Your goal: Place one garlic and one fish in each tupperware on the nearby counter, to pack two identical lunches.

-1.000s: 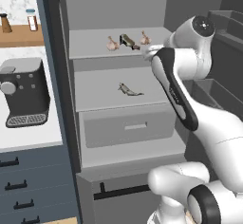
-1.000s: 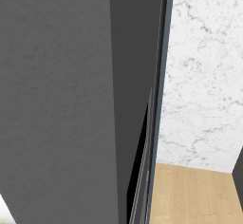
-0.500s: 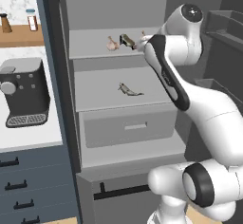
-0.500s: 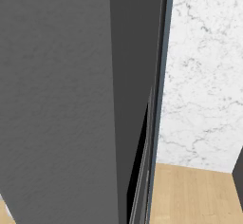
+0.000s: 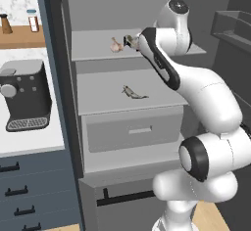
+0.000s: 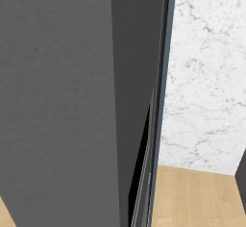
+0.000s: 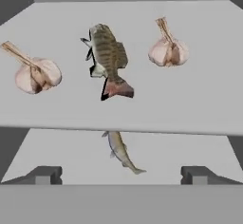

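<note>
On the fridge's upper shelf (image 7: 190, 104) lie two garlic bulbs, one at the left (image 7: 35, 73) and one at the right (image 7: 168, 50), with a striped brown fish (image 7: 108, 57) between them. A slimmer grey fish (image 7: 122, 152) rests on the shelf below (image 5: 133, 93). My gripper (image 7: 121, 175) is open and empty, held in front of the upper shelf's edge, short of the striped fish. In the left base view the hand covers most of that shelf's things; one garlic (image 5: 115, 45) shows beside it. The tupperware are out of view. The counter (image 5: 29, 142) lies left of the fridge.
A black coffee machine (image 5: 24, 95) stands on the counter, over dark drawers (image 5: 19, 191). A wooden wall shelf (image 5: 19, 35) carries small bottles. A closed fridge drawer (image 5: 132, 132) sits under the lower shelf. The open fridge door's bin (image 5: 235, 27) is to the arm's right.
The arm has reached forward and to the left, bringing the hand from by the right garlic along the front of the upper shelf towards the striped fish. The food has not moved.
</note>
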You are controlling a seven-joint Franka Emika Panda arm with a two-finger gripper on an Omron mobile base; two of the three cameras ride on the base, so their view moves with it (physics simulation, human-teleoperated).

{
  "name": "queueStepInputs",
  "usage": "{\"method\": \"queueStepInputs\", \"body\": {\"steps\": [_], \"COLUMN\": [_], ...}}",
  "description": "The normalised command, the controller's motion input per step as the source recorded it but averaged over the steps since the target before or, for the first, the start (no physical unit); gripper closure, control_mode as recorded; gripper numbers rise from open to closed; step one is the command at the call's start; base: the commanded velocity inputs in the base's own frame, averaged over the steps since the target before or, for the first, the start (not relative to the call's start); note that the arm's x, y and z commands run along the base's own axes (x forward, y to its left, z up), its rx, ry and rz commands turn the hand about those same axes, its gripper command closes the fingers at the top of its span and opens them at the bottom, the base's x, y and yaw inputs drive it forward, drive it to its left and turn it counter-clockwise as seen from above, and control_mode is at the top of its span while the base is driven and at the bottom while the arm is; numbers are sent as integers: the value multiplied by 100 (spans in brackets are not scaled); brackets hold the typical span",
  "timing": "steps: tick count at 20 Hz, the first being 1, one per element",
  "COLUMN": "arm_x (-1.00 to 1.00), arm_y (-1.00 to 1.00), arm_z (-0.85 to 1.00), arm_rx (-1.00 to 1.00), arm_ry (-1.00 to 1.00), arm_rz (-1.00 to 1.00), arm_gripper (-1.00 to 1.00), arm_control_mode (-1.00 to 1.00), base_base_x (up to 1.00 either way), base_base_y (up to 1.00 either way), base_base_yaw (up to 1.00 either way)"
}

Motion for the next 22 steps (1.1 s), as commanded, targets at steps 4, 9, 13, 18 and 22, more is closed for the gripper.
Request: {"method": "queueStepInputs", "body": {"steps": [4, 9, 13, 18, 22], "arm_x": [74, 58, 48, 42, 40], "arm_y": [13, 3, 0, 4, 8], "arm_z": [-17, -14, -17, -25, -16], "arm_rx": [0, 0, 0, 0, 0], "arm_ry": [12, 1, 0, 0, 0], "arm_rz": [0, 0, 0, 0, 0], "arm_gripper": [-100, -100, -100, -100, -100], "arm_control_mode": [-100, -100, -100, -100, -100], "base_base_x": [0, 0, 0, 0, 0], "base_base_y": [0, 0, 0, 0, 0], "base_base_yaw": [0, 0, 0, 0, 0]}}
